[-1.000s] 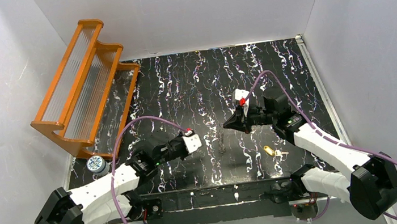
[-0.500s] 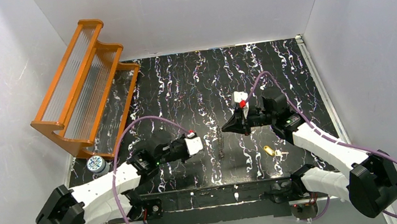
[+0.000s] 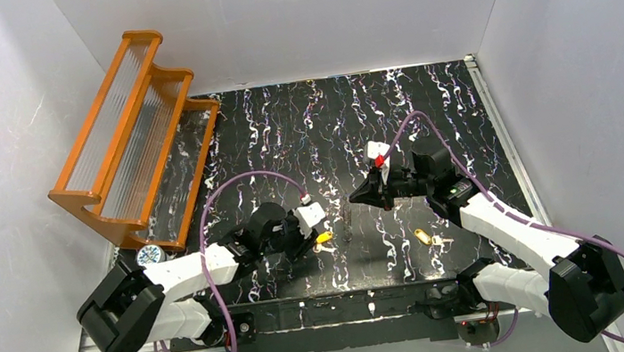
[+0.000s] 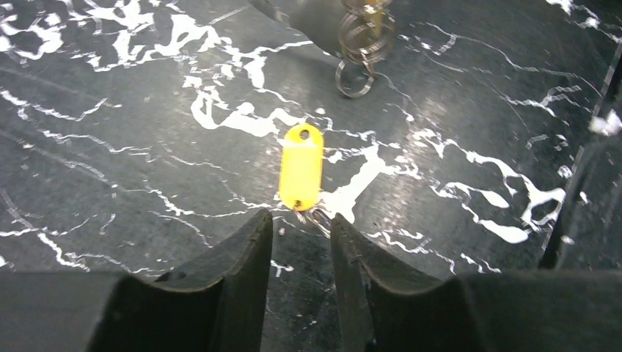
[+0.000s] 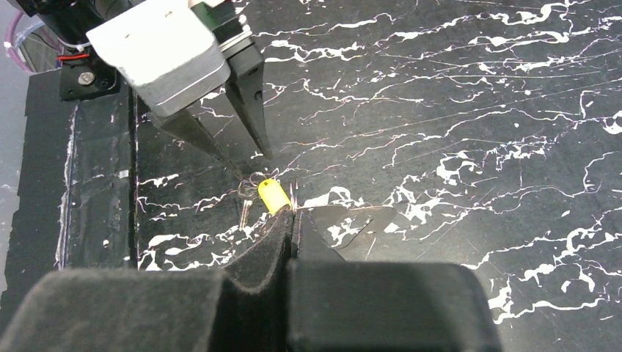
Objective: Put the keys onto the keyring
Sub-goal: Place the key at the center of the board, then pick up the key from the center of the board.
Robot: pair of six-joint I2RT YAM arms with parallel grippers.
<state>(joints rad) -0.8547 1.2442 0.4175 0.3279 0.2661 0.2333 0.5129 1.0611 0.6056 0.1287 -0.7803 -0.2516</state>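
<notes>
One of the keys [image 4: 301, 167], with a yellow head and a small silver ring at its near end, lies flat on the black marbled table. My left gripper [image 4: 301, 220] stands just left of it, open a little, with nothing between its fingers. In the top view this key [image 3: 323, 237] is beside the left gripper [image 3: 309, 241]. My right gripper [image 3: 356, 197] is shut on the keyring [image 3: 345, 221], which hangs down as silver loops [image 4: 363, 44] just above the table. In the right wrist view the key [image 5: 271, 196] lies just past the shut right gripper [image 5: 293, 215]. A second key [image 3: 424, 236] lies to the right.
An orange wooden rack [image 3: 128, 136] stands at the back left, and a small round tin [image 3: 151, 256] sits by its near foot. White walls enclose the table on three sides. A black mounting rail [image 3: 333, 303] runs along the near edge.
My left gripper has turned and come down to the table, opened, and let go of a yellow key that now lies there. The right gripper has barely moved.
</notes>
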